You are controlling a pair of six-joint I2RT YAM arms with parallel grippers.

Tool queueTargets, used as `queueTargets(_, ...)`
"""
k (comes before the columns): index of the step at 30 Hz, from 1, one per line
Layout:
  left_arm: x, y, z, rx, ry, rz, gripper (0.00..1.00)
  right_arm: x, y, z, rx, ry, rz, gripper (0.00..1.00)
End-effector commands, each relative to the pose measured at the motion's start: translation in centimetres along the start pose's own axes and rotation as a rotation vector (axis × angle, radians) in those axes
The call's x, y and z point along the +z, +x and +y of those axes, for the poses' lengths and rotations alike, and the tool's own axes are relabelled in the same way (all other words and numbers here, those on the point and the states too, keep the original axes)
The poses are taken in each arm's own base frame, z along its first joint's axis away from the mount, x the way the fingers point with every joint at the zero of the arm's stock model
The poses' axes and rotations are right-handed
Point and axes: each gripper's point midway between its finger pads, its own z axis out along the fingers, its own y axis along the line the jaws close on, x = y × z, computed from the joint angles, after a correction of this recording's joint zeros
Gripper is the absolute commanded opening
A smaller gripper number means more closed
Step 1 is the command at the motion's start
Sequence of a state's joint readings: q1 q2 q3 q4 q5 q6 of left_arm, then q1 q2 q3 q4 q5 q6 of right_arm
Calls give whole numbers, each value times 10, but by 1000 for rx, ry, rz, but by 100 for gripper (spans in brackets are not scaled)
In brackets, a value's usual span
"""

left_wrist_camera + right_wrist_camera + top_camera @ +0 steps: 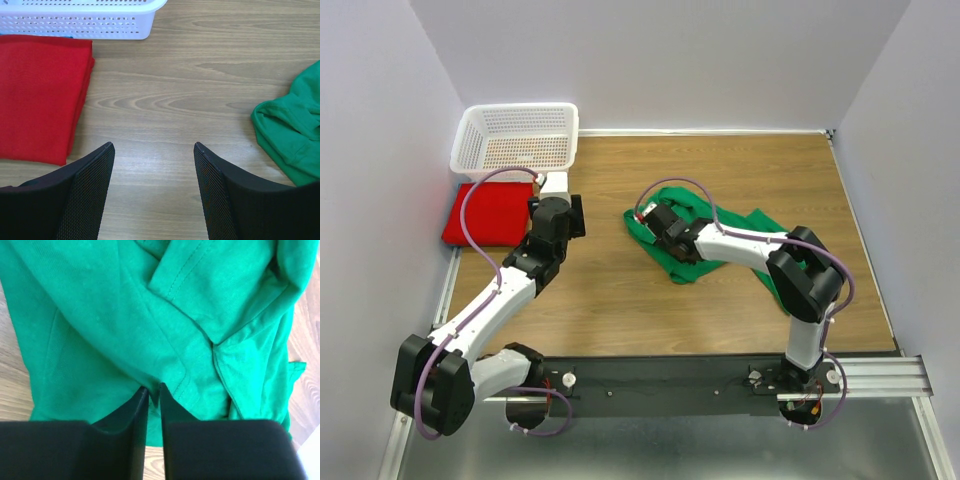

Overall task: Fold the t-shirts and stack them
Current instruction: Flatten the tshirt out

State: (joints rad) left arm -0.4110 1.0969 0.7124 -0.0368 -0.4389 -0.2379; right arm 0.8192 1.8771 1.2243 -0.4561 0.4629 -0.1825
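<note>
The green t-shirt lies crumpled at the middle of the table and fills the right wrist view. My right gripper is shut on a fold of the green t-shirt; in the top view the gripper is at the shirt's left part. The red t-shirt lies folded at the left, in front of the basket, and shows in the left wrist view. My left gripper is open and empty over bare wood, between the two shirts; in the top view it is just right of the red shirt.
A white perforated basket stands at the back left corner, its wall in the left wrist view. White walls close the table on three sides. A black rail holds the arm bases at the near edge.
</note>
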Motion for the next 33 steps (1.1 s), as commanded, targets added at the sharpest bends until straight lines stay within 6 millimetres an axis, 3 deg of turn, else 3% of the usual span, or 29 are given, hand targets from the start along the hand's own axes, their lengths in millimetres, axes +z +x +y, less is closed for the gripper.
queueTargets(1,-3,-18,5,-39,-26,-43,72,-16,-19,-7,36,7,-56,13)
queueTargets(2,-3,-18,6,-40,-29,-44,72,-18,-20,-5,41,-5,-63,2)
queueTargets(6,-5,-21,9,-47,-34,-55,72,-28,-30,11,72,-90,-103,1)
queueTargets(8,-7,-23,12,-53,-46,-64,72,-43,-43,36,103,-239,-145,1)
queueTargets(9,-7,-25,12,-57,-45,-69,72,-48,-48,37,119,-243,-156,1)
queueTargets(12,-14,-33,24,-83,-85,-103,72,-85,-76,83,188,-541,-225,1)
queueTargets(18,-30,-50,44,-157,-152,-189,72,-128,-123,138,319,-935,-232,1)
queueTargets(21,-40,-57,51,-186,-164,-232,72,-125,-137,163,396,-1067,-175,1)
queueTargets(22,-43,-56,54,-188,-168,-238,72,-125,-151,166,414,-1089,-193,1)
queueTargets(24,-45,-56,54,-190,-165,-244,72,-110,-155,183,463,-1118,-134,1)
queueTargets(27,-46,-60,53,-196,-152,-262,72,-104,-163,197,479,-1149,-107,19)
queueTargets(29,-44,-59,49,-185,-134,-255,72,-104,-161,198,482,-1146,-98,26)
queueTargets(31,-42,-58,42,-176,-97,-247,72,-103,-162,181,497,-1050,-144,36)
queueTargets(33,-39,-56,31,-160,-42,-234,72,-92,-144,167,517,-950,-135,43)
